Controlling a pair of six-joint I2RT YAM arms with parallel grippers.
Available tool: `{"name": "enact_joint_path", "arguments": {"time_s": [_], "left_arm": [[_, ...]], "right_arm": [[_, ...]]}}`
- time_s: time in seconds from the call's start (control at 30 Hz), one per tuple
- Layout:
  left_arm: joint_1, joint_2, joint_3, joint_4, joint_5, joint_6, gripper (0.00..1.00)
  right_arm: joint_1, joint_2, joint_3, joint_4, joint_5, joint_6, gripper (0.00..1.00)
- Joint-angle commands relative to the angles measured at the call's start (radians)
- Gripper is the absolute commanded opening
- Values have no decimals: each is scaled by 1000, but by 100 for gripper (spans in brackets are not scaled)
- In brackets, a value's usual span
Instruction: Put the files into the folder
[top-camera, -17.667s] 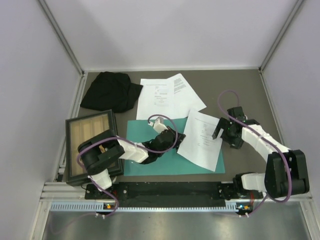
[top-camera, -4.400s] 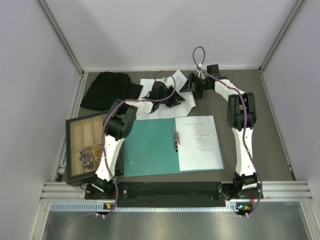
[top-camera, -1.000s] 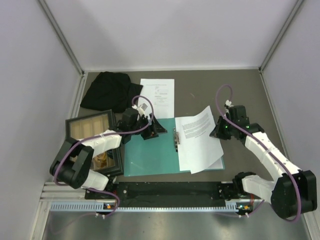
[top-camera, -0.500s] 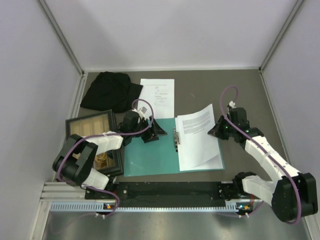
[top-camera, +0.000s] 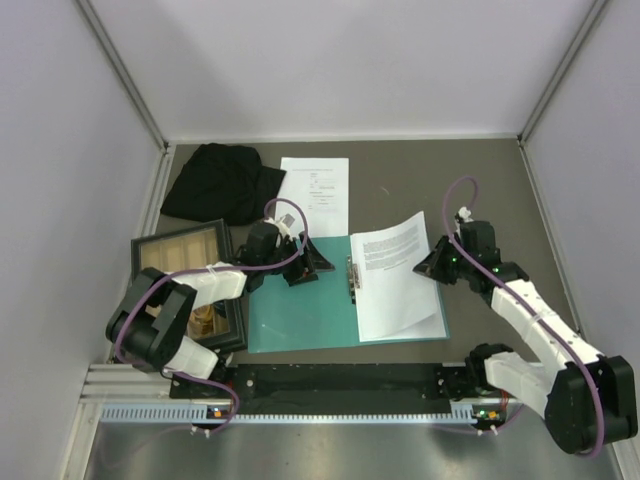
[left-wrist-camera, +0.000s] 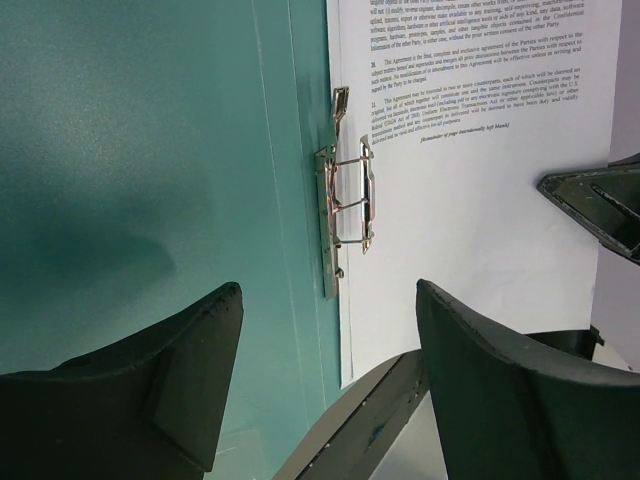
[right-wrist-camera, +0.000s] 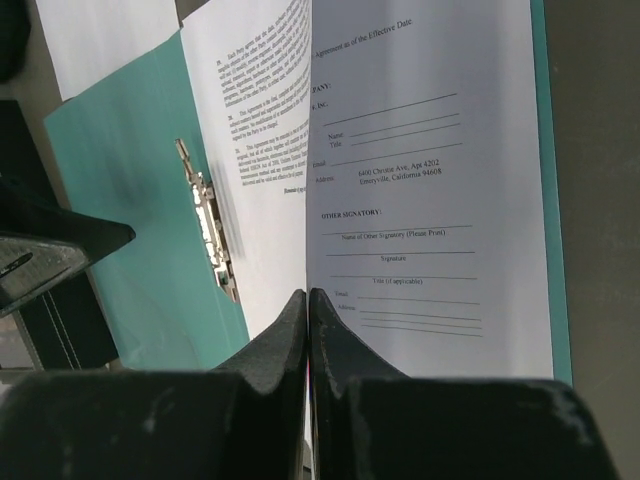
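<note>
Right wrist view: right hand clamped on a raised sheet, the gripped edge hidden. Left hand apart over folder.

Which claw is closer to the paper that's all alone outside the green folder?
The left claw. It hovers open over the folder's left flap, just in front of the lone paper. The right claw is farther off to the right, pinching a curled sheet.

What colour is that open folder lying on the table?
The folder is plain teal-green, clearest in the left wrist view.
</note>
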Motion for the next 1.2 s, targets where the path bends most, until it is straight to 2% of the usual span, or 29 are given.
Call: {"name": "enact_joint_path", "arguments": {"time_s": [0.0, 1.17], "left_arm": [[-7, 2, 13, 50, 9, 2, 74], [-20, 10, 25, 33, 5, 8, 74]], "right_arm": [[-6, -11, -8, 40, -17, -16, 0], [14, 13, -49, 109, -35, 10, 0]]}}
